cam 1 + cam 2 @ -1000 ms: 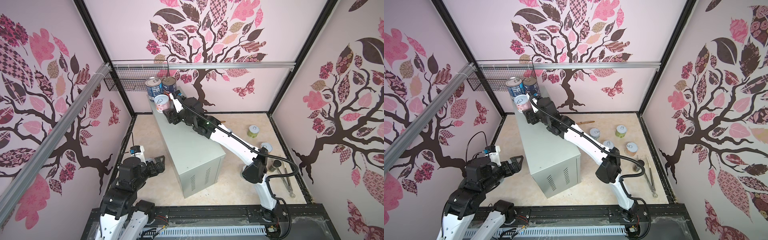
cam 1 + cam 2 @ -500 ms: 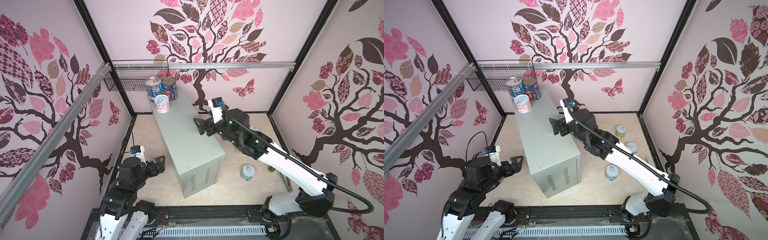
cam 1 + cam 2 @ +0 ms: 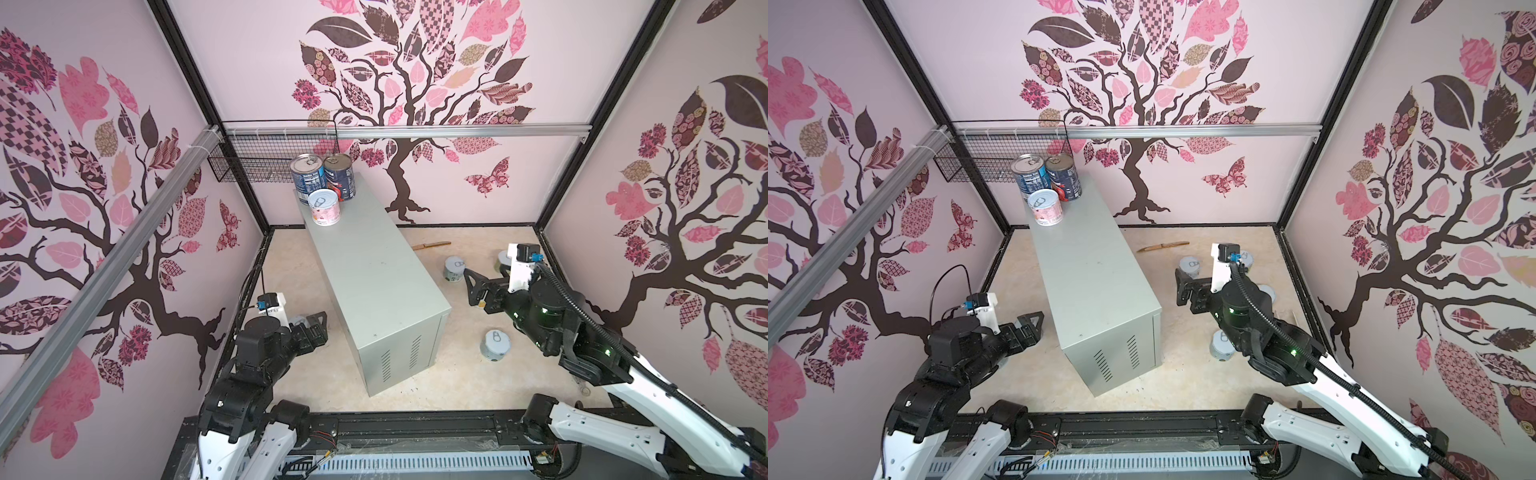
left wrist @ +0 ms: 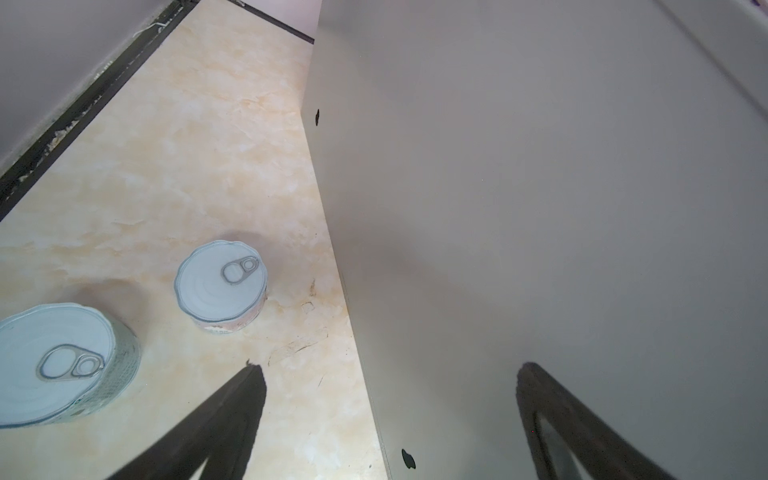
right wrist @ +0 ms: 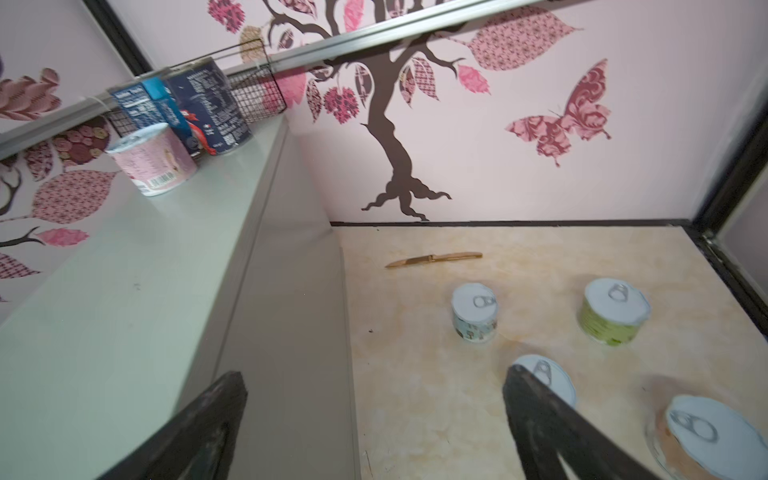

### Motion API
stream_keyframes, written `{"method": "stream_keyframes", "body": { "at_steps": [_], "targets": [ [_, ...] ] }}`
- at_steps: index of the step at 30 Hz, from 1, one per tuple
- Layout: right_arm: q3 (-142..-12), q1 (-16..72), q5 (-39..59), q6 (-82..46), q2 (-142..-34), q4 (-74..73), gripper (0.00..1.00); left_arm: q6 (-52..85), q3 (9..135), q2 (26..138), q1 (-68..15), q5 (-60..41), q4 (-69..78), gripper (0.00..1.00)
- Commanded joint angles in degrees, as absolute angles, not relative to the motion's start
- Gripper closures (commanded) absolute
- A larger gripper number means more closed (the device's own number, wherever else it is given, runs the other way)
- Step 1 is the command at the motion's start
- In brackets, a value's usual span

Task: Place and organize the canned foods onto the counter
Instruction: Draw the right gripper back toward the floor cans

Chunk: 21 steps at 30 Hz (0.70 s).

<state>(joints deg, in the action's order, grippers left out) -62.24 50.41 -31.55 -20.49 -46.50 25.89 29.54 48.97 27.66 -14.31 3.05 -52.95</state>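
Note:
The grey counter (image 3: 374, 266) stands mid-floor. At its far end are a blue tall can (image 3: 307, 172), a dark tall can (image 3: 340, 174) and a pink short can (image 3: 325, 206). My right gripper (image 3: 473, 289) hangs open and empty to the right of the counter, above the floor. Its wrist view shows several short cans on the floor: a pale blue one (image 5: 475, 311), a green one (image 5: 615, 309) and two nearer (image 5: 544, 374). My left gripper (image 3: 316, 328) is open and empty low beside the counter's left wall (image 4: 540, 208), with two short cans (image 4: 222, 284) on the floor nearby.
A wooden knife (image 3: 430, 245) lies on the floor near the back wall. A black wire basket (image 3: 270, 158) hangs in the back left corner behind the tall cans. An aluminium rail (image 3: 457, 131) runs along the back wall.
My right gripper has let go of the pink can at the counter's far end, opened wide, and pulled back to the right of the counter. The left arm has not moved.

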Motion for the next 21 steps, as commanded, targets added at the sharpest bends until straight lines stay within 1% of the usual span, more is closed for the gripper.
{"method": "stream_keyframes", "body": {
  "at_steps": [1, 6, 8, 12, 14, 16, 21],
  "targets": [
    [-57.50, 50.10, -37.65, -28.50, -44.56, 32.60, 0.00, 33.37, 49.70, 29.59, -14.50, 4.60, -55.59, 0.02],
    [-48.91, 47.43, -37.68, -34.04, -44.01, 31.28, 0.00, 38.28, 45.83, 29.68, -14.50, 1.07, -52.65, 0.02],
    [-45.49, 43.63, -34.15, -34.13, -44.64, 28.35, 0.00, 39.90, 43.97, 28.73, -14.50, 1.11, -51.42, 0.02],
    [-38.61, 32.65, -24.67, -34.09, -48.58, 20.70, 0.00, 42.38, 40.18, 26.46, -14.50, 1.89, -48.91, 0.02],
    [-35.73, 29.40, -22.99, -33.64, -51.73, 15.74, 0.00, 42.97, 38.99, 25.59, -14.50, 3.72, -47.86, 0.02],
    [-34.47, 27.85, -24.02, -32.56, -56.79, 11.23, 0.00, 42.68, 39.04, 25.96, -14.52, 5.25, -47.48, 0.02],
    [-35.90, 25.75, -24.73, -32.42, -70.40, 3.44, 0.00, 39.26, 42.25, 30.75, -14.50, 6.91, -48.02, 0.02]
  ]
}}
